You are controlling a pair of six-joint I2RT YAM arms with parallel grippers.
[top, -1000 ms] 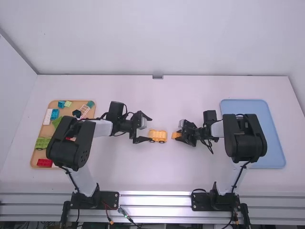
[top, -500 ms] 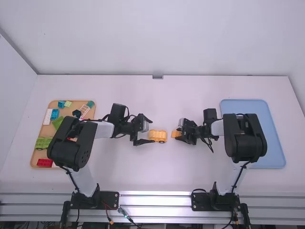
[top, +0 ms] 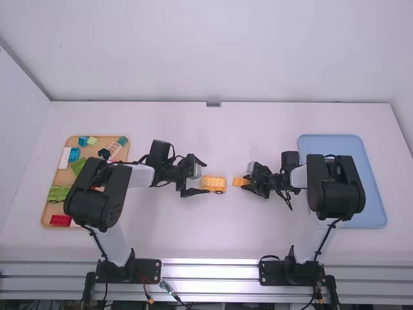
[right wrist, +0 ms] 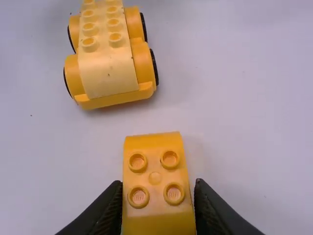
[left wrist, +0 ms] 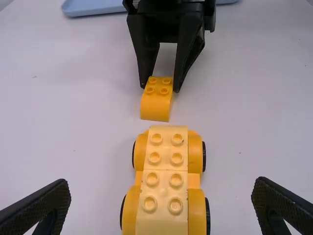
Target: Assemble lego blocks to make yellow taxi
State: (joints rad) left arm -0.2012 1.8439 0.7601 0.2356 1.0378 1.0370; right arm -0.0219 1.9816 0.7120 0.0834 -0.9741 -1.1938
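At the high view's centre, the left gripper [top: 206, 175] spreads its fingers wide beside the yellow car body [top: 215, 185]. Right of it, the right gripper [top: 249, 182] stands with fingers parted loosely around a small yellow-orange block [top: 239, 181].

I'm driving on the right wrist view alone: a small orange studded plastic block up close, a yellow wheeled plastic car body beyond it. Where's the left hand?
Observer: The left hand is open, its black fingers wide apart on either side of the yellow car body.
Operator: What's on the parts tray?
Observer: Among other pieces on the flat tan tray, a red plastic block lies next to a green wheeled piece.
Operator: And the blue tray?
Observer: The flat blue tray lies off to the right, partly beneath the right arm.
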